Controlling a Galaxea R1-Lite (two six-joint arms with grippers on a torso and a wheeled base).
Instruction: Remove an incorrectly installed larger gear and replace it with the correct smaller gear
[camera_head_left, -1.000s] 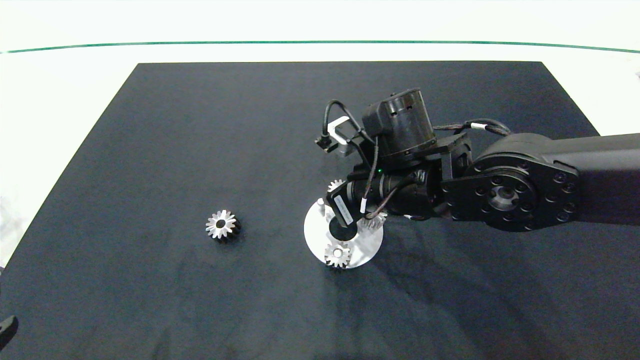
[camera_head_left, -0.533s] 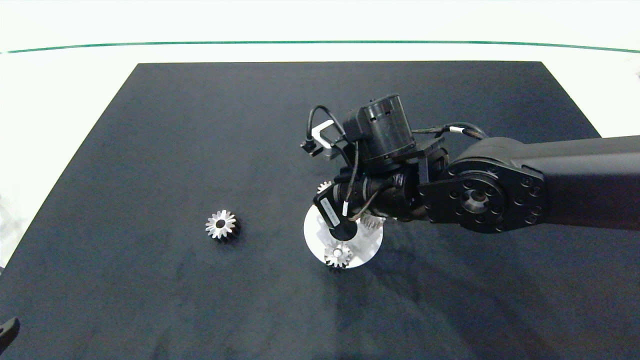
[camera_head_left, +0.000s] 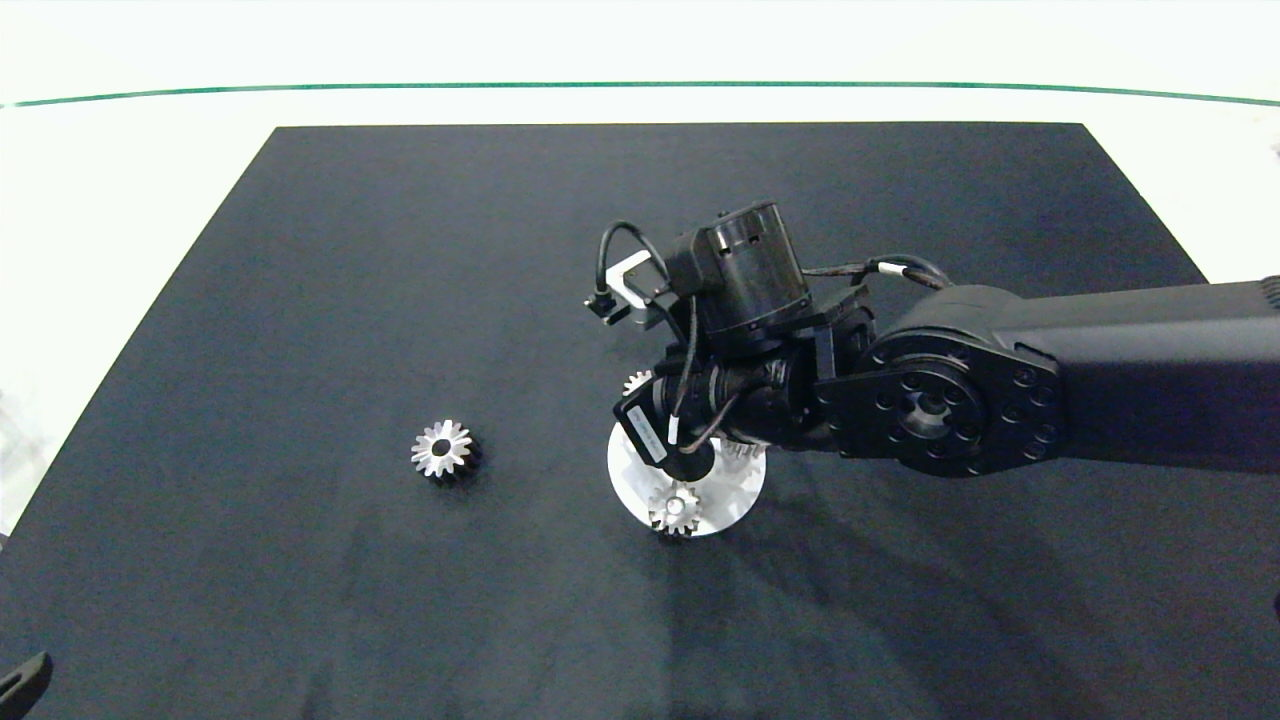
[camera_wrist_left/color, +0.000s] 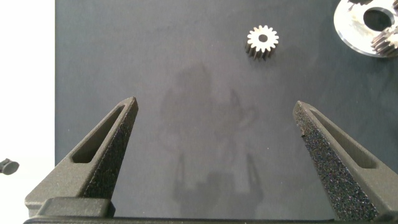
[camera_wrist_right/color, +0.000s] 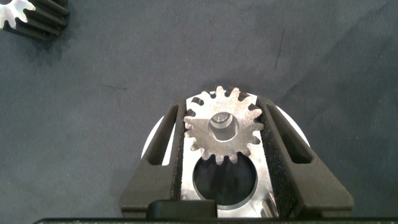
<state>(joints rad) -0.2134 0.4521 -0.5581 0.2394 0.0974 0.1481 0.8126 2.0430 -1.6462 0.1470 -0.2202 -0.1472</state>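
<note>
The smaller gear (camera_wrist_right/color: 222, 132) sits between the right tool's (camera_wrist_right/color: 222, 140) two grey fingers (camera_wrist_right/color: 169, 140), which close on its toothed rim from either side. It is held above a short peg whose tip shows through its bore, over the round silver plate (camera_wrist_right/color: 163, 134). Just toward the wrist from it, a dark round hole opens in the plate. From above, the wrist and its cables hide most of this gear; only a few teeth show (camera_head_left: 637, 382). A white label strip on the tool's side carries print too small to read.

On the plate's near rim another small gear (camera_head_left: 675, 509) stands clear, and a third is half hidden under the arm.

The larger gear (camera_head_left: 445, 450) lies flat on the dark mat (camera_head_left: 300, 300) over the tabletop, well away from the right tool; the right wrist picture cuts it off at a corner (camera_wrist_right/color: 28, 15).

The left tool (camera_wrist_left/color: 217, 155) hangs released over bare mat, jaws wide, with the larger gear (camera_wrist_left/color: 263, 42) ahead of it.
</note>
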